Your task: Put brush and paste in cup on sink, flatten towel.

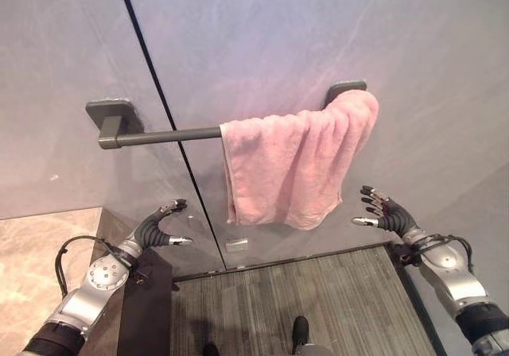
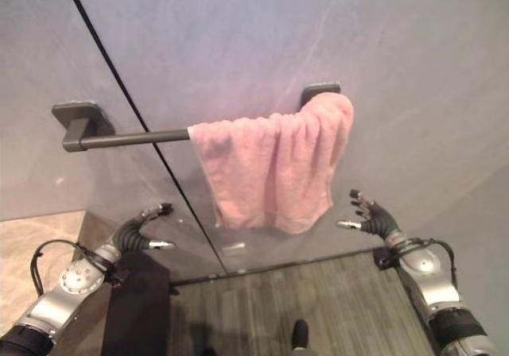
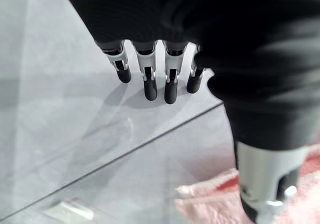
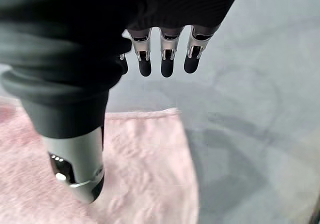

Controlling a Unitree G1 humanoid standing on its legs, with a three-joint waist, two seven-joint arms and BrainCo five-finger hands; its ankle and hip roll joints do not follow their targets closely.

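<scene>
Hanging bunched over the right end of a dark grey metal wall bar (image 1: 163, 135), the pink terry towel (image 1: 290, 165) droops unevenly. Left hand (image 1: 157, 227) and right hand (image 1: 385, 211) hover beside it, fingers relaxed, holding nothing.

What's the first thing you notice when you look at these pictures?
A pink towel jumps out: it hangs bunched up toward the right end of a dark grey towel bar on a grey wall. Below it, the left robot hand and the right robot hand reach up on either side with open fingers, neither touching the towel.
</scene>
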